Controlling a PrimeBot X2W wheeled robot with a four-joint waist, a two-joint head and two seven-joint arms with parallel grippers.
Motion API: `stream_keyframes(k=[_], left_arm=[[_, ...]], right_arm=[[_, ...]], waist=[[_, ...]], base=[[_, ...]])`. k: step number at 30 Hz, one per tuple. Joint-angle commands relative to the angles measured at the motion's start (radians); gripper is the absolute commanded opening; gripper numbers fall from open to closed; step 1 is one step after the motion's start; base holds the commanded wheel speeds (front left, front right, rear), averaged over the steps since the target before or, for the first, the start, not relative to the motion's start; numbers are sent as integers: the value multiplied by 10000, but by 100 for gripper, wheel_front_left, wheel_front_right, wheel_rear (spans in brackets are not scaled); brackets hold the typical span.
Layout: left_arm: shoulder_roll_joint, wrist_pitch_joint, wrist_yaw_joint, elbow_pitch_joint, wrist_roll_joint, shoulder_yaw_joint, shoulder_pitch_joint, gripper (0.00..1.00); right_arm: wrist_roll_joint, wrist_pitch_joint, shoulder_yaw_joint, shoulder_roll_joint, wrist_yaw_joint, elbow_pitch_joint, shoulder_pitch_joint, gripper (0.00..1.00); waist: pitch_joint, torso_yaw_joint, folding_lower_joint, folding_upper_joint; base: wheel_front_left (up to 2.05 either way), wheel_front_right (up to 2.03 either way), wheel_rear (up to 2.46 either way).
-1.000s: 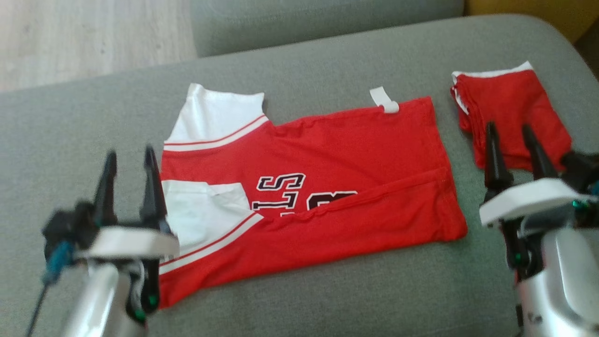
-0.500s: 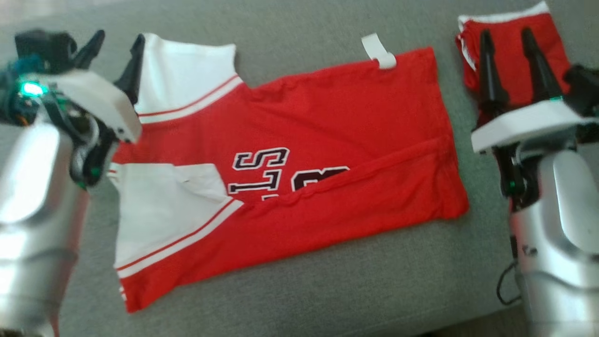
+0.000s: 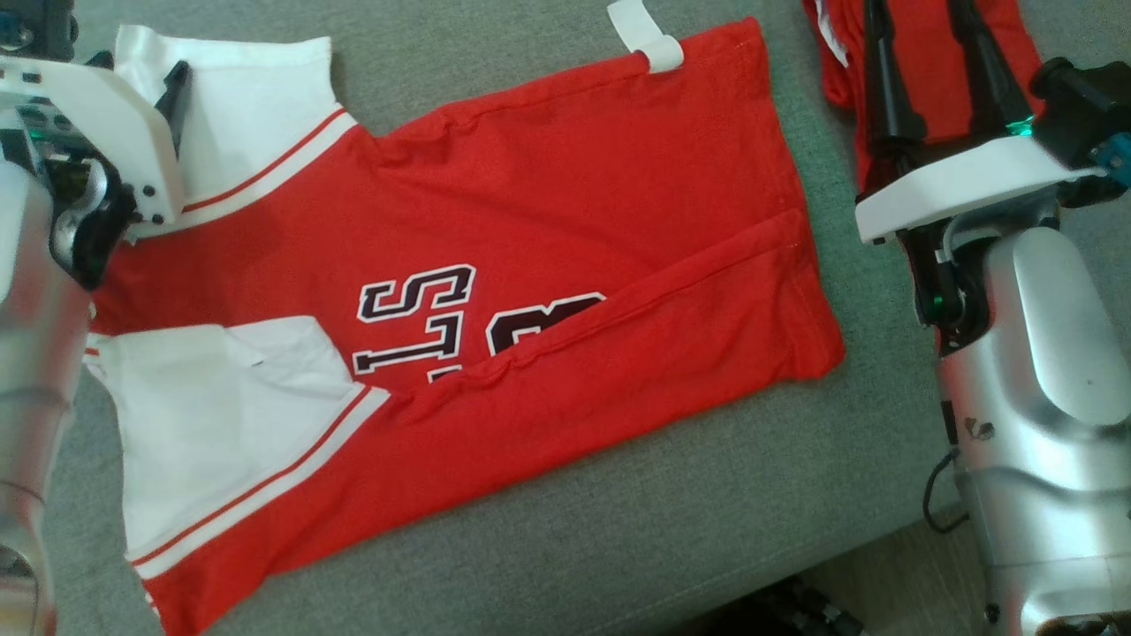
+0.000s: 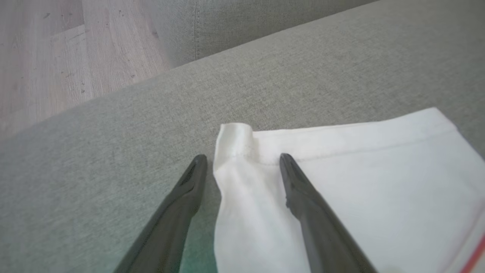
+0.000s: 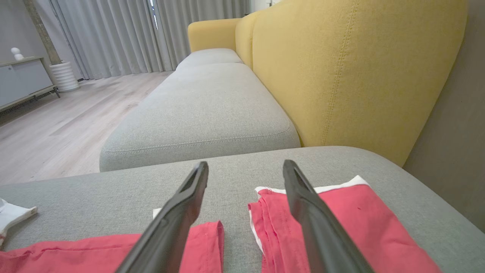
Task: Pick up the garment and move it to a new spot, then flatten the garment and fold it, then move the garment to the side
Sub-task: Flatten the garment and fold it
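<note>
The garment (image 3: 530,221) is a red jersey with white sleeves and dark lettering, lying spread on the grey sofa cushion (image 3: 671,530), its lower edge folded up. My left gripper (image 3: 141,71) hovers open over the far white sleeve (image 4: 360,170) at the upper left. In the left wrist view the gripper (image 4: 242,156) straddles that sleeve's curled corner without pinching it. My right gripper (image 3: 928,26) stands open at the upper right, above a second, folded red garment (image 3: 932,88). In the right wrist view the right gripper (image 5: 245,163) has nothing between its fingers. The jersey's hem (image 5: 113,250) lies below its left finger.
A white tag (image 3: 645,35) sticks out of the jersey's far edge. The cushion's front edge (image 3: 848,556) runs along the lower right, with floor below it. Beyond lie another grey cushion (image 5: 204,110), a yellow backrest (image 5: 352,68) and wooden floor (image 4: 41,68).
The camera has tipped down, shifting the whole picture. My left arm has moved from beside the near sleeve forward to the far sleeve. The right gripper reaches a little further over the folded garment.
</note>
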Motion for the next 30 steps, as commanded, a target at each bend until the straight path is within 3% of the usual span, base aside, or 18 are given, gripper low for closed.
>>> stream_keyframes(k=[1, 9, 10, 11, 12, 19, 23, 30], left_arm=[[524, 74, -51, -69, 116, 114, -591, 100], [390, 1174, -55, 708, -219, -474, -754, 100], [351, 1362, -55, 725, -380, -550, -738, 95], [324, 1481, -55, 694, -538, -630, -724, 22], [317, 1506, -56, 636, -681, -690, -718, 0], [330, -151, -56, 110, -1079, -732, -728, 0], [27, -1992, -57, -456, -1118, -721, -556, 0], [-281, -3527, -57, -1583, -1177, -1005, 436, 0]], right_arm=[[94, -101, 181, -86, 65, -247, -239, 100], [101, -174, 201, -170, 65, -172, -354, 100], [99, -175, 195, -189, 65, -162, -367, 100], [89, -174, 183, -213, 65, -147, -374, 100], [76, -168, 165, -240, 65, -129, -379, 100], [25, -44, 42, -470, 65, 143, -349, 100], [172, 228, 117, -802, 65, 574, -303, 100], [315, 644, 532, -1384, 65, 1562, -217, 100]], waist=[[69, -63, -2, 0], [89, -65, -2, 0], [75, -51, -2, 0], [56, -29, -2, 0], [31, 2, -2, 0], [-306, 337, -2, 0], [-668, 802, -2, 0], [-1279, 1644, -2, 0]], base=[[0, 0, 0], [0, 0, 0], [0, 0, 0], [0, 0, 0], [0, 0, 0], [0, 0, 0], [0, 0, 0], [0, 0, 0]])
